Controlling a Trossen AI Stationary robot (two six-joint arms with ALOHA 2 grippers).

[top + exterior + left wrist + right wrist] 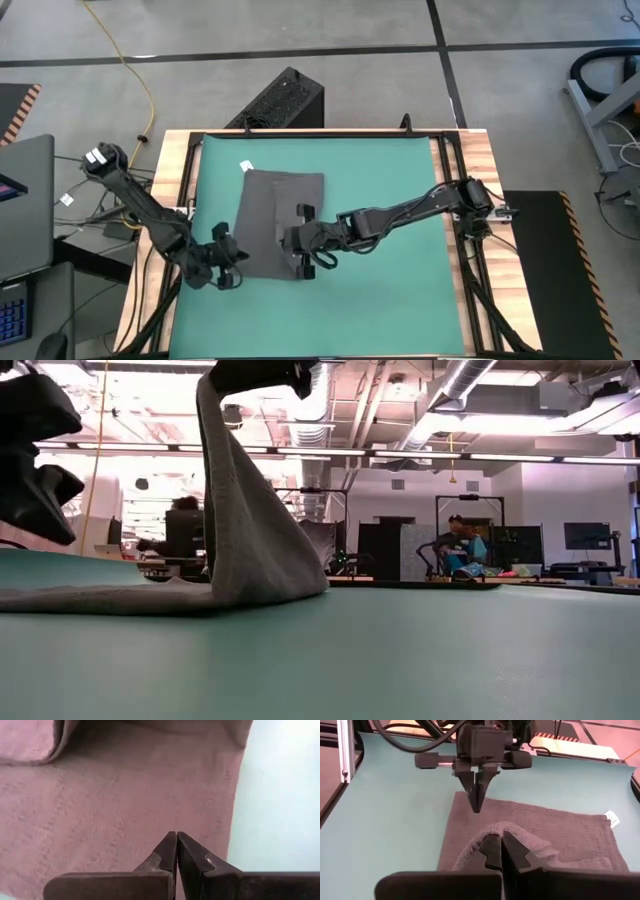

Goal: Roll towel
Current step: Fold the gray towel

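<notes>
High view first: I had the right gripper (302, 240) reaching in over the green mat (390, 300), its fingers pinched onto the near edge of the towel (275, 215), which lay mostly flat just beyond and beside it, with the small white tag (245, 166) at the corner farthest from that gripper. My left gripper (228, 262) sat at the towel's other near corner, just beside the cloth's edge, with the table (480, 160) showing bare wood around the mat. In the low view, the right gripper (255, 374) held the towel (250, 550) up off the mat (400, 660), so the cloth hung down from it in a tall draped fold and spread flat away from it; the left gripper (35, 460) hung off to one side of that fold, above the flat part. A person (458, 545) sat far back in the room. In the left wrist view, my left gripper (176, 845) had its fingers pressed together with nothing between them, the towel (110, 815) lying directly ahead of the tips. In the right wrist view, the right gripper (501, 847) was clamped on a raised hump of towel (560, 832), and straight ahead of it the left gripper (476, 795) pointed down with its tips at the cloth's far edge.
</notes>
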